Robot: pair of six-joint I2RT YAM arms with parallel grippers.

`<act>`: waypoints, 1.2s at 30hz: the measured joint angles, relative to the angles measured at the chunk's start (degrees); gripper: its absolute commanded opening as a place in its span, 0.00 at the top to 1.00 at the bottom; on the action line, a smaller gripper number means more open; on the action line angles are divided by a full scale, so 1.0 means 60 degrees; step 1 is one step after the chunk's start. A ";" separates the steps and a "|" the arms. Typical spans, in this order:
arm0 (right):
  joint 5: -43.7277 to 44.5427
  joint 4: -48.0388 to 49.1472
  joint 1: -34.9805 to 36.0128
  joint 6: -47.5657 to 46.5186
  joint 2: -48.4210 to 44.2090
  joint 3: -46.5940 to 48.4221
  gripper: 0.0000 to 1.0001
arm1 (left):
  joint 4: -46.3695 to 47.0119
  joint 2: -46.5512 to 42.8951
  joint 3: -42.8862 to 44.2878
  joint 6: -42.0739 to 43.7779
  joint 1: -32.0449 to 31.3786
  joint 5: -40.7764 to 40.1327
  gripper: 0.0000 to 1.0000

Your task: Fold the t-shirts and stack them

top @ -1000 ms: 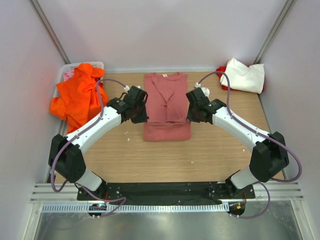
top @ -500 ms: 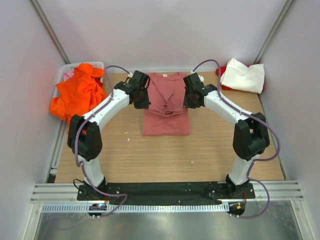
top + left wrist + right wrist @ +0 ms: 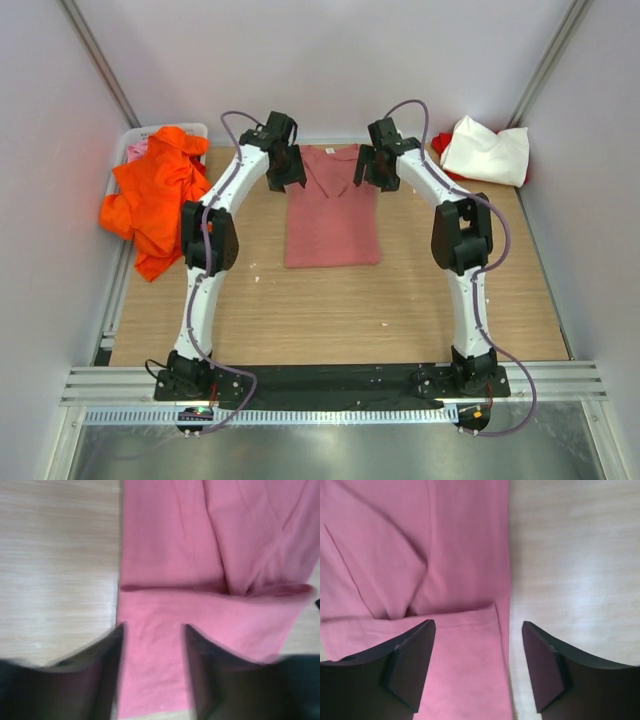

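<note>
A dusty salmon-pink t-shirt (image 3: pixel 332 215) lies flat as a narrow folded rectangle in the middle of the table. Both arms reach out to its far end. My left gripper (image 3: pixel 290 172) hovers open over the far left corner, and its wrist view shows pink cloth (image 3: pixel 200 545) between the spread fingers (image 3: pixel 152 630), with nothing gripped. My right gripper (image 3: pixel 366 170) is open over the far right corner (image 3: pixel 477 625), straddling the shirt's right edge (image 3: pixel 445 540). A folded-over flap edge crosses the shirt just ahead of both grippers.
An orange t-shirt (image 3: pixel 160 195) spills from a white bin (image 3: pixel 128 135) at the left, with lighter pink cloth (image 3: pixel 137 150) inside. A white t-shirt (image 3: pixel 487 150) lies on a red one (image 3: pixel 441 143) at the far right corner. Grey walls close in on three sides.
Both grippers, shut on the shirt's sides a second ago, travelled to its far end carrying cloth with them. They have opened and let go, and the shirt lies flatter.
</note>
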 measured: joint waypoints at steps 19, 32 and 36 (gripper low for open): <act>-0.2331 0.1643 -0.0627 0.0324 -0.5067 -0.6863 0.20 | 0.1031 -0.4266 -0.5053 -0.0153 0.0623 0.1144 0.20; -0.3971 0.3595 -0.0648 0.0718 -0.5278 -0.9737 0.32 | 0.3869 -0.5442 -1.0495 -0.1129 0.0033 0.2102 0.22; -0.4197 0.4036 -0.0652 0.0820 -0.5074 -0.9737 0.42 | 0.4583 -0.5501 -1.0888 -0.1330 0.0022 0.2277 0.22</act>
